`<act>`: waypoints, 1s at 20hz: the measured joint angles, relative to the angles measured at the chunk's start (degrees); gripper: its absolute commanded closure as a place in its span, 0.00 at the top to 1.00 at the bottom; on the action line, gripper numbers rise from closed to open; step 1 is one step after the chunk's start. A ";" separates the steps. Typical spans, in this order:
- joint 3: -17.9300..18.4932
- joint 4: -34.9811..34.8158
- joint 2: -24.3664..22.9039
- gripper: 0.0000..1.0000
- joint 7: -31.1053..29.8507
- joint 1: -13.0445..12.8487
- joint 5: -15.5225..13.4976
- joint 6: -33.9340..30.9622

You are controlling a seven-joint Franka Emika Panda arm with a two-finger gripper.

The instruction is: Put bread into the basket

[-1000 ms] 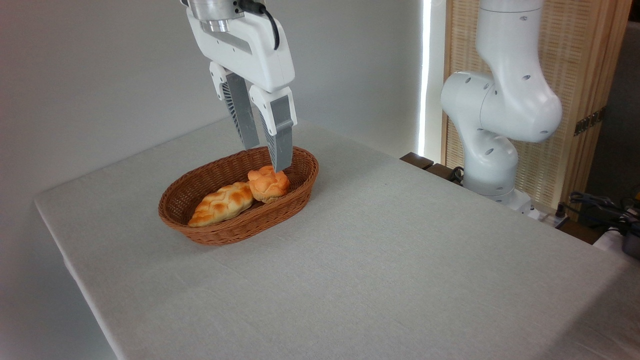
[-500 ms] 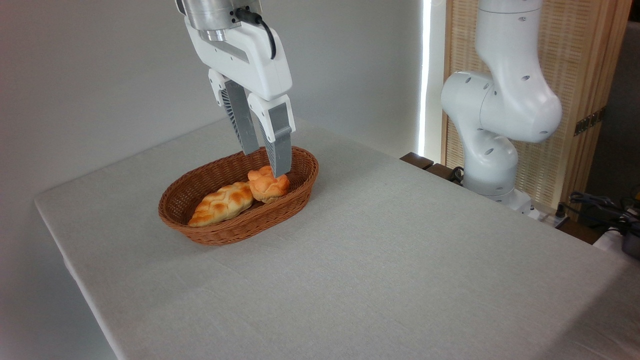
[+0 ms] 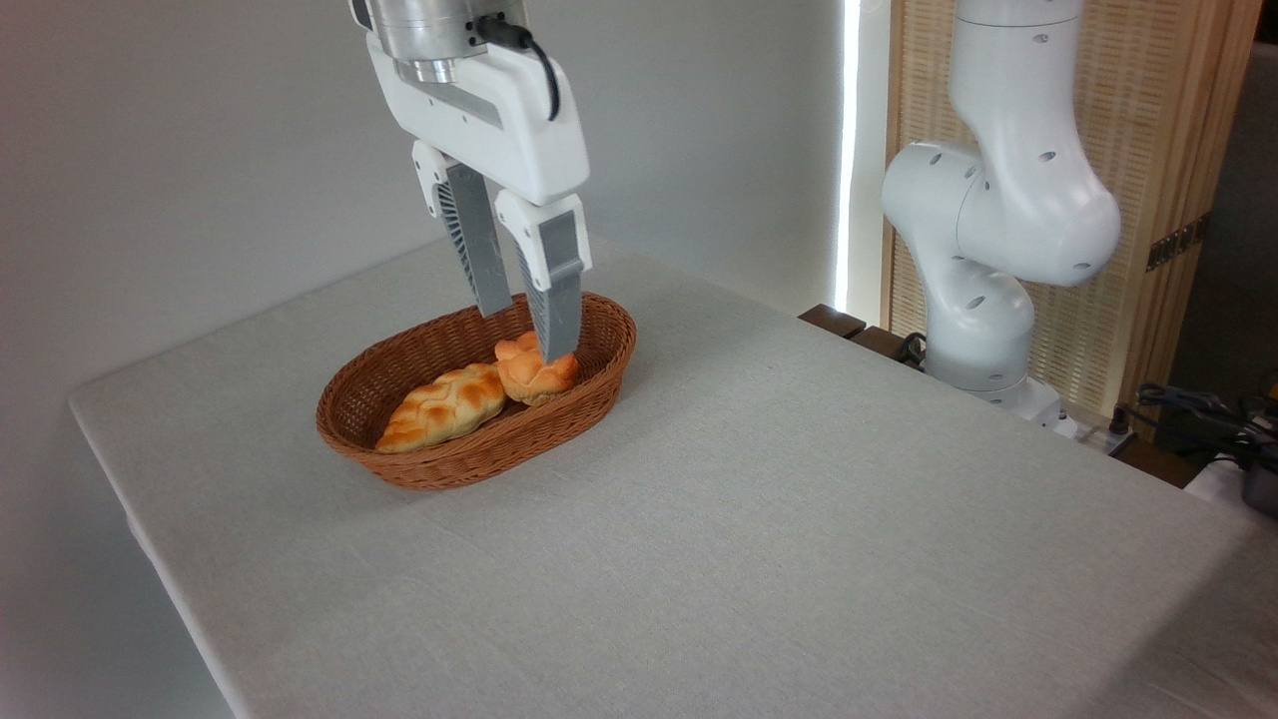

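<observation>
1. Fixed camera, looking down across a table (image 3: 759, 519) with a pale grey cloth.
2. On the left part of the cloth, an oval brown woven basket (image 3: 477, 454).
3. Inside the basket, toward its right end, the bread (image 3: 527, 374): small, round, knotted, shiny orange on top. Sitting on the basket floor.
4. Just left of it and touching it, a long braided loaf (image 3: 442, 406), lying along the basket.
5. Above the basket, the white gripper (image 3: 525, 330), pointing down, tilted a little.
6. Two grey fingers (image 3: 477, 245) with a wide gap between them, nothing held in the gap.
7. Front finger tip right at the top of the bread in this view; touching or just in front of it, cannot tell. Back finger tip lined up with the far rim of the basket.
8. At the top, a silver wrist part with a black cable (image 3: 529, 50) curling off it.
9. On the right, past the table edge, the fat white arm base (image 3: 983, 240), standing tall.
10. Behind the arm, a pale wooden screen (image 3: 1158, 170).
11. Far right, dark cables and gear (image 3: 1198, 419) low down.
12. Plain grey wall (image 3: 200, 180) at the back.
</observation>
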 measured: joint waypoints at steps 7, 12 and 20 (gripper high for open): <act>-1.66 -0.01 1.09 1.00 -1.03 -0.42 0.00 0.16; -1.61 -0.02 1.12 1.00 -1.08 -0.28 0.00 1.51; -1.29 -0.03 1.12 1.00 -5.46 -0.18 -1.66 2.95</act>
